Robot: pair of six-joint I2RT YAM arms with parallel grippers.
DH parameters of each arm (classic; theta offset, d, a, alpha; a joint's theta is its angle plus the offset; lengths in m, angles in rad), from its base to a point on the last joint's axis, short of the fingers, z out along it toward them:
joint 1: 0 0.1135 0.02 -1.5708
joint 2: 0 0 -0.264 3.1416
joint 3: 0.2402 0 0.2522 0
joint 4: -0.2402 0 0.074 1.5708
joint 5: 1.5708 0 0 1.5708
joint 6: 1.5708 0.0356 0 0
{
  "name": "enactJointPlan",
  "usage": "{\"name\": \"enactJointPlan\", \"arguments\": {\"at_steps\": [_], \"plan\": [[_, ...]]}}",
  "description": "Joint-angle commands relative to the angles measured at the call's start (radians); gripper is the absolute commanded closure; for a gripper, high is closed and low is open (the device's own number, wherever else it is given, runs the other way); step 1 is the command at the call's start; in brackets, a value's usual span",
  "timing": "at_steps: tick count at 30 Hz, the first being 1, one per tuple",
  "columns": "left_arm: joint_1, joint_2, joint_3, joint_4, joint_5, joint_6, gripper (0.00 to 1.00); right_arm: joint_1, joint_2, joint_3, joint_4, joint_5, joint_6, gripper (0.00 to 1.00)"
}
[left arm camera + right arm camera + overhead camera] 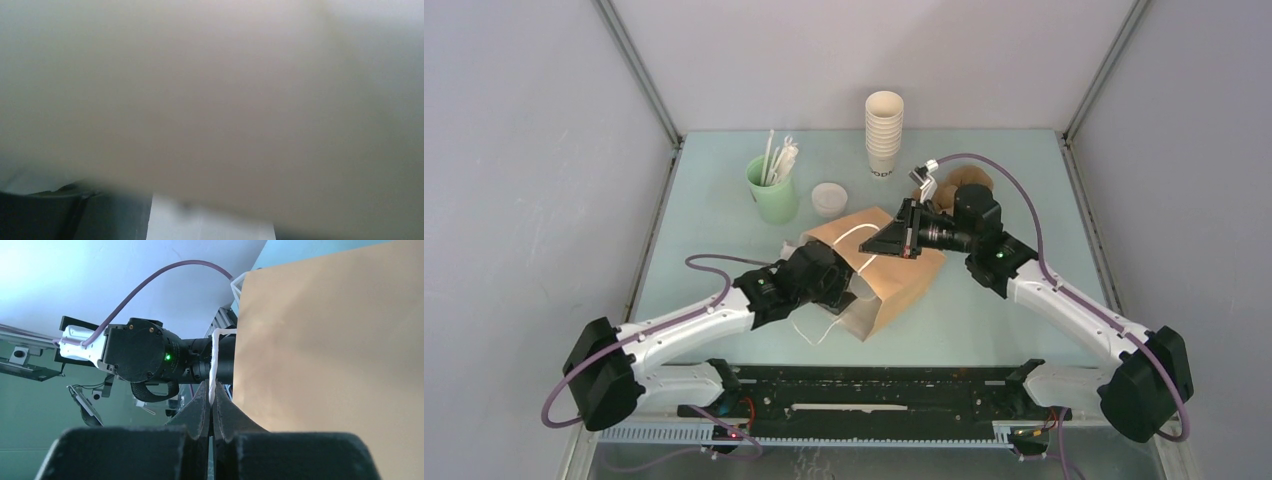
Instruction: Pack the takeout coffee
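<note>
From the top camera, a brown paper bag lies on its side in the middle of the pale green tabletop, its mouth facing the left arm. The left tool reaches into that mouth, and the bag hides its fingers, but it stands well open; I cannot tell whether it holds anything. The takeout coffee cannot be picked out with any certainty. A small round white container stands just behind the bag, between it and a mint-green cup with straws, but no lettering shows on it and I cannot tell whether it is the coffee. It stands well apart from both tools. The right tool is held up above the bag, closed on the bag's white cord handle. A tall stack of lidless white cups stands at the back.

The left wrist camera gives mostly a beige blur with a white patch at the bottom edge. A dark finger shows at the bottom left, beside what is most likely the cup.

In the right wrist camera, the right tool is pinched tight on the white cord handle, its fingertips meeting on the cord. The brown paper bag fills the right side. The left arm's black wrist runs behind the bag's edge.
</note>
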Motion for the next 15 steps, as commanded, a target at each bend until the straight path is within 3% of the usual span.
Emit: {"name": "enactJointPlan", "arguments": {"at_steps": [1, 15], "plan": [[-0.008, 0.011, 0.013, 0.063, -0.02, -0.02, 1.0, -0.025, -0.032, -0.004, 0.013, -0.024, 0.004, 1.0], [0.003, -0.008, 0.015, 0.113, -0.054, -0.088, 1.0, -0.1, -0.045, -0.003, -0.07, -0.065, 0.109, 1.0]]}}
